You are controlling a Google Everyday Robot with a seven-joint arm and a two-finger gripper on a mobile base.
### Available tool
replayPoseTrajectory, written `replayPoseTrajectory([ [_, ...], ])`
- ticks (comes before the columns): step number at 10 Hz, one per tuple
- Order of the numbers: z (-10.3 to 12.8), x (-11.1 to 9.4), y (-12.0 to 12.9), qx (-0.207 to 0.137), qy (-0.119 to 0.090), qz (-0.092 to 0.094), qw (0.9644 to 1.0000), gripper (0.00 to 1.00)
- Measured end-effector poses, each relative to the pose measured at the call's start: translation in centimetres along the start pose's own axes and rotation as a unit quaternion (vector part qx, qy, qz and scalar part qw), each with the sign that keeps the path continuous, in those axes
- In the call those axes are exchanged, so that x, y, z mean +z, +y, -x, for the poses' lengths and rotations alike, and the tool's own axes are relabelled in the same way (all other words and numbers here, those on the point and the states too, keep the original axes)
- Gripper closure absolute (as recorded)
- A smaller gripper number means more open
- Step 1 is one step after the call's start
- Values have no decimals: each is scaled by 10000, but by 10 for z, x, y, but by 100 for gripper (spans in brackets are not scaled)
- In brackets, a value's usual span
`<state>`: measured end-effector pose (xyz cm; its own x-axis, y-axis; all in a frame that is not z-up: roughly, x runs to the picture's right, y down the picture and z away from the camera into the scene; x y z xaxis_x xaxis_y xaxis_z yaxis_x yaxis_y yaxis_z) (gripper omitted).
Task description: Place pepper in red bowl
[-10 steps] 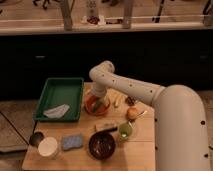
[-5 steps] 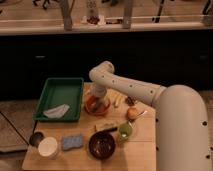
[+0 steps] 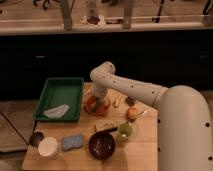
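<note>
Wooden table [image 3: 142, 141] matt; green tray [image 3: 62, 80] smooth plastic (slight sheen); white arm shell [image 3: 135, 90] glossy; end effector [image 3: 97, 100] over red bowl [image 3: 94, 110].

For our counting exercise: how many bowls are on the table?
2: the red bowl beneath the claw, beside the green tray; the dark bowl near the front edge. The arm may hide others.

Pincer [image 3: 98, 98] over bowl [image 3: 89, 109], right of tray [image 3: 60, 91]

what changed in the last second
The arm shifted slightly to the right. The gripper still hangs over the red bowl. The tray, dark bowl and sponge lie where they were.
</note>
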<state>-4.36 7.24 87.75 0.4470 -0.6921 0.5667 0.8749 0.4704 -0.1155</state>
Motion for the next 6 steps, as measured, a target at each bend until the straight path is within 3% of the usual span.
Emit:
replayPoseTrajectory([
  [6, -1, -1, 1, 1, 1, -20, 10000, 20],
])
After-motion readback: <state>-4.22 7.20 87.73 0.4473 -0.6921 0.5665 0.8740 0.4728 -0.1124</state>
